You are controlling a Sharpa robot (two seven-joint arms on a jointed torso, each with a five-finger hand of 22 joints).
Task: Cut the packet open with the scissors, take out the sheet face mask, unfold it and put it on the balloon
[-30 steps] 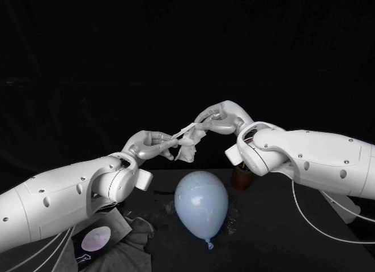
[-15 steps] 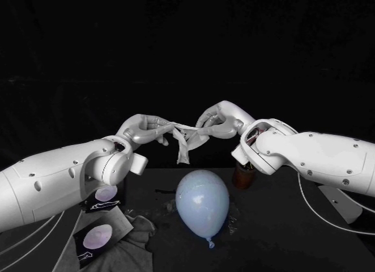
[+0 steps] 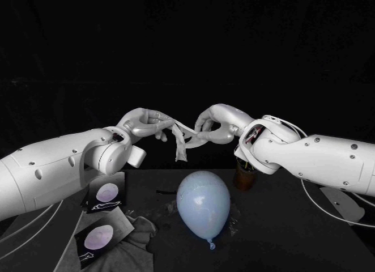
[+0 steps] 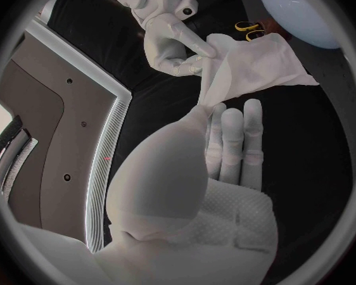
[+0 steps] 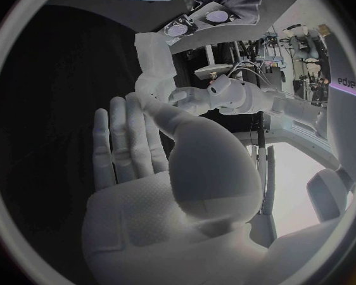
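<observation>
Above the table, my left hand (image 3: pixel 145 123) and my right hand (image 3: pixel 215 123) hold the white sheet face mask (image 3: pixel 184 139) between them. Each pinches one end, and a crumpled strip hangs down from my left fingertips. The pale blue balloon (image 3: pixel 202 203) lies on the table right under the mask. In the left wrist view the mask (image 4: pixel 254 66) spreads out beyond my fingertips (image 4: pixel 228 133), with the right hand (image 4: pixel 175 42) gripping its far side and the balloon (image 4: pixel 305 11) behind it. The right wrist view shows the mask (image 5: pixel 153 58) pinched at my thumb, with the left hand (image 5: pixel 200 99) opposite.
Two packets (image 3: pixel 105 195) (image 3: pixel 97 237) lie at the table's left, by a crumpled grey cloth (image 3: pixel 135 235). A brown object (image 3: pixel 244 177) stands right of the balloon. The yellow-handled scissors (image 4: pixel 247 26) stand in it.
My left hand has risen and drawn away to the left. The mask is stretched about as far between the two hands as before, and its strip hangs about as low. The balloon has not moved.
</observation>
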